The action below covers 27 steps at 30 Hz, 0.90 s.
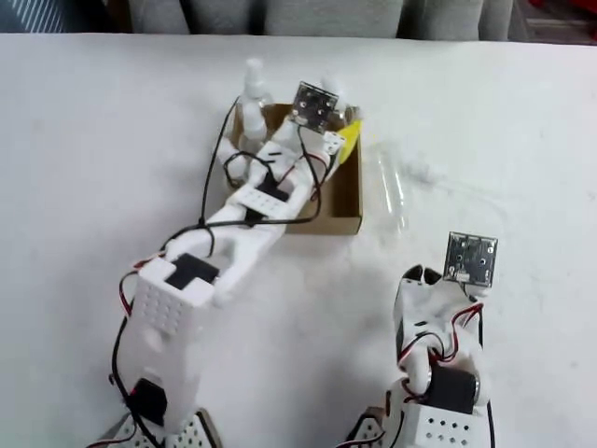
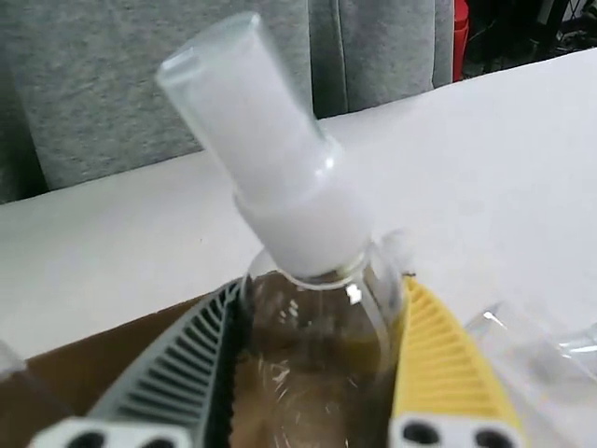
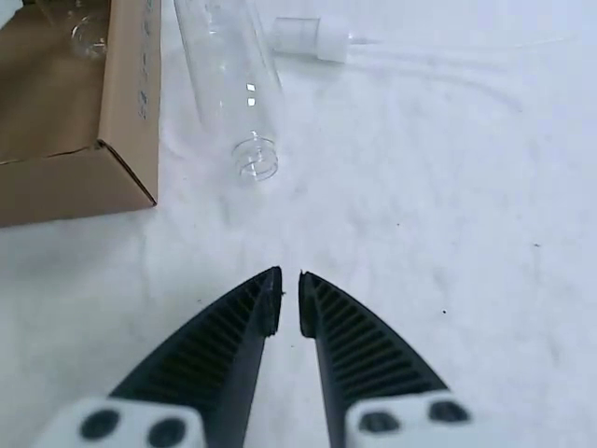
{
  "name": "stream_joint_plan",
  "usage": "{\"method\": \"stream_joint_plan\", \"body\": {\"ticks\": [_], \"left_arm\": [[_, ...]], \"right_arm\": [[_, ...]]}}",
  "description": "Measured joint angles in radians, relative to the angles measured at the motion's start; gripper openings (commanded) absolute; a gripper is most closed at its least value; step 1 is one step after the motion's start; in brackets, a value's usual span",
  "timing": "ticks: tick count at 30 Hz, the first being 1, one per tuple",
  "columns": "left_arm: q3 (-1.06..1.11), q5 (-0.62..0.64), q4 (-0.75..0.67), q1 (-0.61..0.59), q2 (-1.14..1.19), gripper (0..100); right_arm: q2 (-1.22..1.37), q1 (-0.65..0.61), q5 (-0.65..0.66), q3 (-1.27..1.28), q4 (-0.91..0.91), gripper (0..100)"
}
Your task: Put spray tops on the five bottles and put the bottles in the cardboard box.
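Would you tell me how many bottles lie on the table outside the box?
1: a bottle lies on the table beside the box, a loose spray top near it. The arm over the box might hide another.

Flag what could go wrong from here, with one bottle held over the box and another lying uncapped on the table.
1. The left pincer grips the capped bottle on its rounded, clear shoulder; it may slip or drop crooked into the cardboard box and knock the bottles standing there.
2. The uncapped bottle lies on its side beside the box and may roll when touched.
3. The loose spray top trails a thin tube that could snag or bend.
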Motion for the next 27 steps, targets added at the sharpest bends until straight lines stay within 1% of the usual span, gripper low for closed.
{"method": "stream_joint_plan", "body": {"ticks": [1, 6, 9, 14, 27], "left_arm": [[0.0, 0.0, 0.0, 0.0, 0.0, 7], [0.0, 0.0, 0.0, -0.003, 0.0, 29], [0.0, 0.0, 0.009, -0.003, 0.0, 36], [-0.011, 0.0, 0.072, -0.005, 0.0, 37], [-0.011, 0.0, 0.074, -0.015, 0.0, 37]], "right_arm": [[0.0, 0.0, 0.0, 0.0, 0.0, 1.7], [0.0, 0.0, 0.0, 0.0, 0.0, 1.7], [0.0, 0.0, 0.0, 0.0, 0.0, 1.7], [0.0, 0.0, 0.0, 0.0, 0.0, 1.7], [0.0, 0.0, 0.0, 0.0, 0.0, 1.7]]}}
